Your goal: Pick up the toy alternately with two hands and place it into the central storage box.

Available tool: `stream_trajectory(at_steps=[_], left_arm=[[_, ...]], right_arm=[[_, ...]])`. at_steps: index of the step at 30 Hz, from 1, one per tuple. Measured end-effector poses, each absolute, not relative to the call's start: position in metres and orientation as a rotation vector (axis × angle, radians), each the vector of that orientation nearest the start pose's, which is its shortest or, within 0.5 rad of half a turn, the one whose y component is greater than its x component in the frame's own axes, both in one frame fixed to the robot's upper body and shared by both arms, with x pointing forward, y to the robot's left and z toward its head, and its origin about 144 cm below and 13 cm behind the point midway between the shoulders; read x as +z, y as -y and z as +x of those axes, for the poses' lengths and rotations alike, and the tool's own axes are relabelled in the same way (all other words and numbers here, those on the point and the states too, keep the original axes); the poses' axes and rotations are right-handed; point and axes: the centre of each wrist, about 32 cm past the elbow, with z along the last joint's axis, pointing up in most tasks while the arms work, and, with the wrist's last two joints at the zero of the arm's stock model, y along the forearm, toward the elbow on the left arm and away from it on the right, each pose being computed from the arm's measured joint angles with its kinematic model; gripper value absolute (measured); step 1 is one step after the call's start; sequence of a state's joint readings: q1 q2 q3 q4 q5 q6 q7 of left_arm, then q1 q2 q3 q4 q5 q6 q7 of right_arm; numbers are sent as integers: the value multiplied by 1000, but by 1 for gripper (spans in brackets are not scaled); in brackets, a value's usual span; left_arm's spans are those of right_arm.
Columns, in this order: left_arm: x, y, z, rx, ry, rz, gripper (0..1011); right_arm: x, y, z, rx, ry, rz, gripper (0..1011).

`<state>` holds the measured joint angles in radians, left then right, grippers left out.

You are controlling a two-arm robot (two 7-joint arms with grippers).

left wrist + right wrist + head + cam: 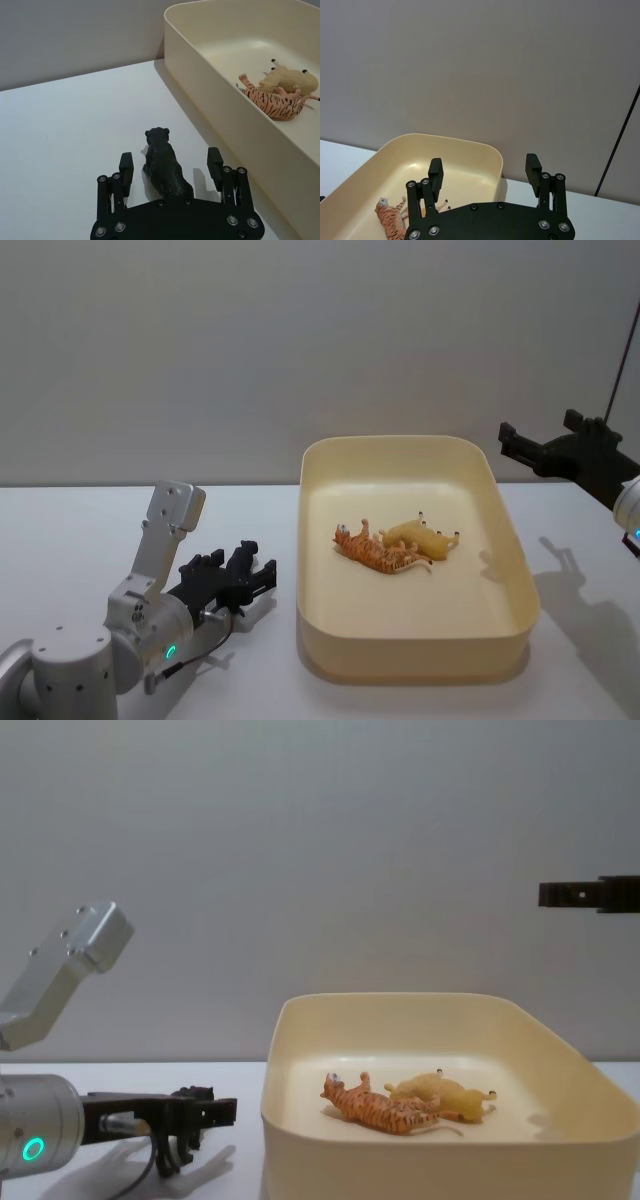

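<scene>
Two toys, a striped orange plastic tiger (378, 552) and a pale yellow animal figure (425, 538), lie inside the large cream-yellow plastic tub (415, 645). At the tub's nine o'clock, my left gripper (171, 165) straddles the black animal figure (164, 164), fingers apart; it remains. My right gripper (484, 174) hovers spread and empty at two o'clock.

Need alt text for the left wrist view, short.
The left gripper has its open jaws on either side of a black animal toy standing on the white table. Beside it is the cream storage box, holding a tiger toy and a pale yellow animal toy lying together.
</scene>
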<state>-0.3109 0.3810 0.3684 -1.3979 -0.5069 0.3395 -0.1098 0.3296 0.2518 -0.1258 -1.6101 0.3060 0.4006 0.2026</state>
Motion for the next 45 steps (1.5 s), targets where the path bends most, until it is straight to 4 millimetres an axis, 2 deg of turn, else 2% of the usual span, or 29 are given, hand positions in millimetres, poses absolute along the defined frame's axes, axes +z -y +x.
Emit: stream_trajectory(at_steps=[2, 5, 8, 9, 10, 16, 21, 22, 25, 34, 45], left_arm=[[1176, -251, 531, 1173, -277, 237, 905], [1175, -250, 531, 1176, -288, 238, 781], [1175, -250, 532, 1177, -293, 238, 729], [1175, -250, 532, 1178, -296, 238, 661], [1175, -250, 532, 1178, -297, 238, 661], [1175, -250, 533, 1180, -305, 237, 458], [1175, -249, 533, 1180, -309, 238, 414], [1175, -249, 533, 1180, -309, 237, 360], [1175, -249, 533, 1181, -306, 235, 318], [1180, -247, 536, 1207, -255, 207, 318], [1207, -244, 544, 1252, -140, 146, 318]], right_arm=[[1271, 259, 533, -1224, -60, -41, 1001], [1271, 259, 533, -1224, -60, -41, 1001], [1271, 259, 533, -1224, -60, -41, 1001], [1271, 259, 533, -1224, -60, -41, 1001], [1271, 259, 533, -1224, -60, -41, 1001], [1271, 259, 533, -1224, -60, -41, 1001], [1271, 259, 533, -1224, -60, -41, 1001], [1271, 259, 533, -1224, -60, -41, 1001], [1271, 259, 533, -1224, -60, -41, 1001], [1271, 259, 533, -1224, -60, -41, 1001], [1271, 259, 533, -1224, -60, -41, 1001]])
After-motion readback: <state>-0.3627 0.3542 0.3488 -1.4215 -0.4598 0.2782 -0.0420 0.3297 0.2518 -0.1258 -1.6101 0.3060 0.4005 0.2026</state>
